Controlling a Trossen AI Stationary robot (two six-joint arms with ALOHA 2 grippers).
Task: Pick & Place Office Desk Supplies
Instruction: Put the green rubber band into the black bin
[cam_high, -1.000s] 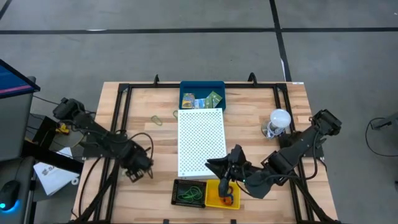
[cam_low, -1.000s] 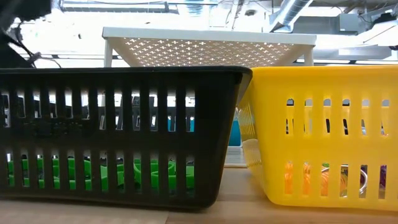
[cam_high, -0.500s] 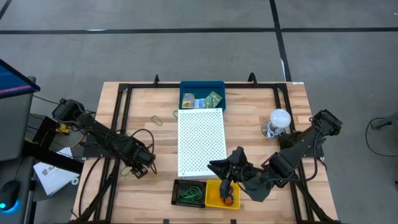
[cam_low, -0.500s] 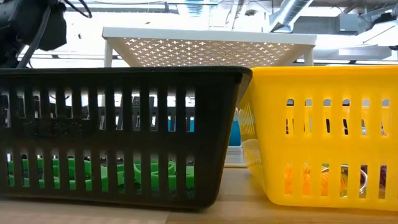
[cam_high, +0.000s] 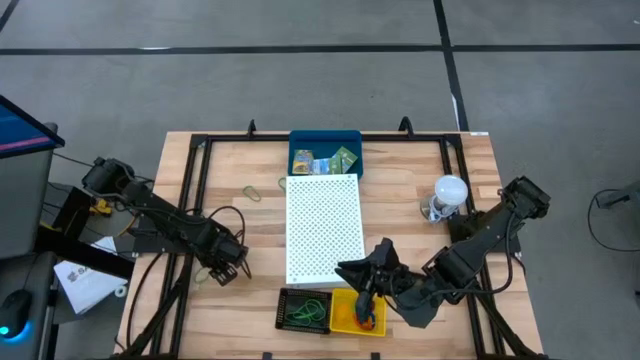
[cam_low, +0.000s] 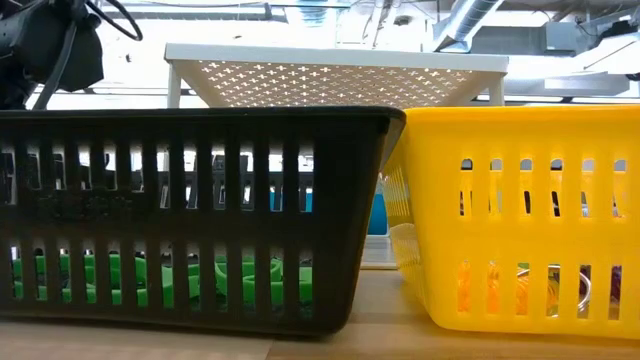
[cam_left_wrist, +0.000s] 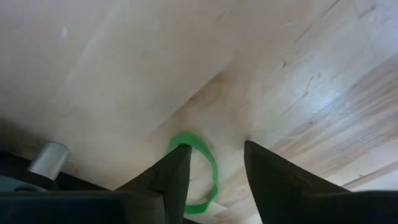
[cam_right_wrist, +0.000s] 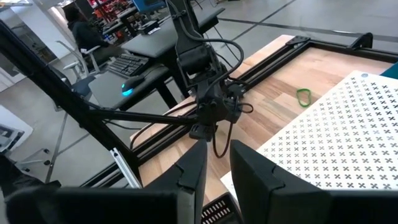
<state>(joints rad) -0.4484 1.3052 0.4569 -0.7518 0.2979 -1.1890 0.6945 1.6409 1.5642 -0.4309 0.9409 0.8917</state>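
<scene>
My left gripper (cam_high: 228, 268) is low over the bare wood left of the white perforated board (cam_high: 322, 228). It is open, and a green rubber band (cam_left_wrist: 200, 173) lies on the table between its fingers. My right gripper (cam_high: 366, 300) hangs over the yellow basket (cam_high: 345, 318), which holds orange bands; its fingers stand a narrow gap apart (cam_right_wrist: 217, 163) with nothing seen between them. Another green band (cam_high: 252, 193) lies on the wood farther back. Green bands fill the black basket (cam_high: 303, 310). Printed packets lie in the blue bin (cam_high: 325, 157).
A white round bulb-like object (cam_high: 449, 192) stands right of the board. A black metal frame (cam_high: 200, 170) runs around the tabletop. The two baskets sit side by side at the near edge. Bare wood lies to the left and right of the board.
My left gripper has shifted a little toward the table's right and far side, and the arm now shows at the low view's upper left. My right gripper has hardly moved over the yellow basket.
</scene>
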